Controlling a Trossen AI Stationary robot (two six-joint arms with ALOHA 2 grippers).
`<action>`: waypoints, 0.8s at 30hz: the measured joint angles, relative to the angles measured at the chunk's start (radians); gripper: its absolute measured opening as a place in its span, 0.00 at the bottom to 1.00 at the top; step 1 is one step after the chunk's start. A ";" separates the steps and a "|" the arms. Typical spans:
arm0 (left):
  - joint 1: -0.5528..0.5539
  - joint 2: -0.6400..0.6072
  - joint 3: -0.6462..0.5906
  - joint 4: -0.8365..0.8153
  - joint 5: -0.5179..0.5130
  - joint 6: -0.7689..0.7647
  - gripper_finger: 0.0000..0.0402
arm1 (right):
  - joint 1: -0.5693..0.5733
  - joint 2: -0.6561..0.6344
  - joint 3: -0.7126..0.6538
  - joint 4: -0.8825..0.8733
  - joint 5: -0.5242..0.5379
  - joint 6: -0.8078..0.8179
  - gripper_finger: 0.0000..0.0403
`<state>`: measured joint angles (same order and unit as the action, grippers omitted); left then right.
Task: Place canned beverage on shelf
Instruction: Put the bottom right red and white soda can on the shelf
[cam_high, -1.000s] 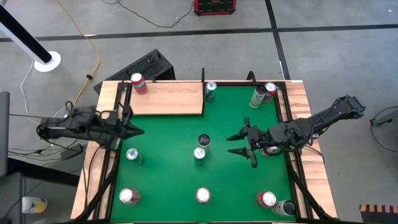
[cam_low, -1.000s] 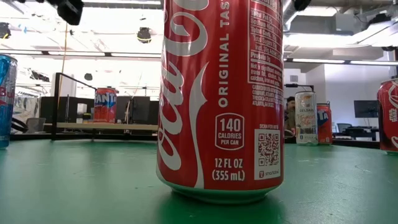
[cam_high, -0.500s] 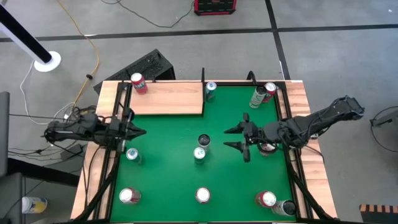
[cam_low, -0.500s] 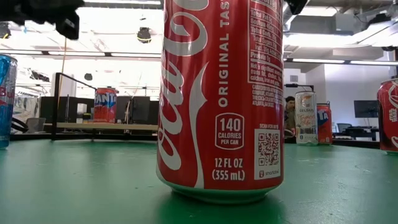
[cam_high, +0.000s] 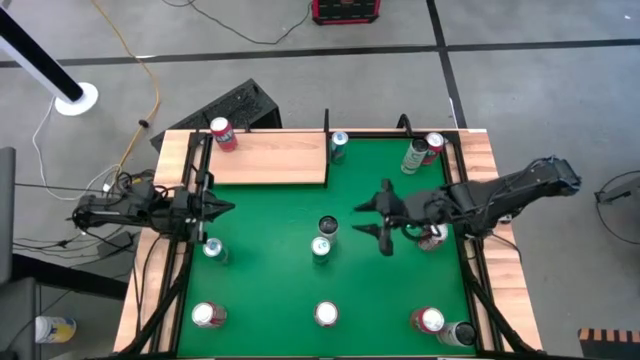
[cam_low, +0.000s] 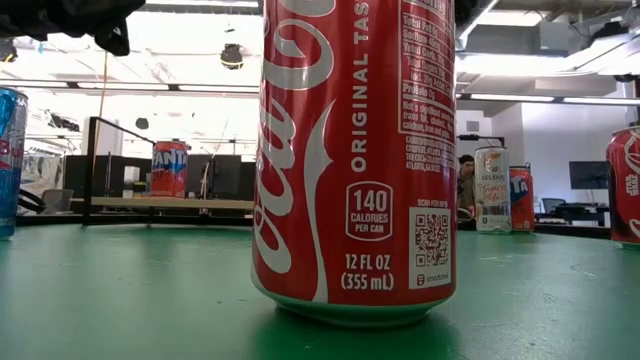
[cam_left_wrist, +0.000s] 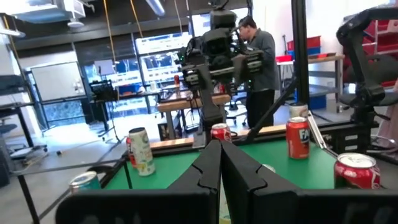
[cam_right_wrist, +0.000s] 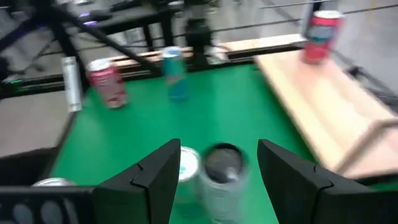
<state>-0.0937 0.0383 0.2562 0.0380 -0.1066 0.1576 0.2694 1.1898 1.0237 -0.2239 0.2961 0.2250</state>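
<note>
Right gripper (cam_high: 372, 218) fingers apart, seemingly facing dark can (cam_high: 328, 225).

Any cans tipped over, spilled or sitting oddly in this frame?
Nothing stands out. Every can in view stands upright on the green table, one red can is already on the shelf, and no spill shows.

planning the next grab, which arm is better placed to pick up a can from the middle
Right. Its open claw faces the two middle cans, which sit framed between its fingers in the wrist view. The left claw is shut at the table's left edge.
</note>
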 joint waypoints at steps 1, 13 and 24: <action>0.000 0.000 0.000 0.001 0.000 -0.014 0.00 | 0.007 0.025 0.021 0.004 -0.020 -0.012 0.60; 0.000 0.000 0.000 0.090 -0.152 0.070 0.06 | 0.140 0.316 0.247 0.002 -0.198 -0.033 0.60; 0.000 0.002 0.000 0.103 -0.195 0.065 0.45 | 0.247 0.482 0.327 -0.005 -0.106 -0.018 0.60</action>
<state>-0.0937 0.0402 0.2565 0.1409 -0.3015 0.2226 0.5163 1.6714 1.3507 -0.2290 0.1898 0.2071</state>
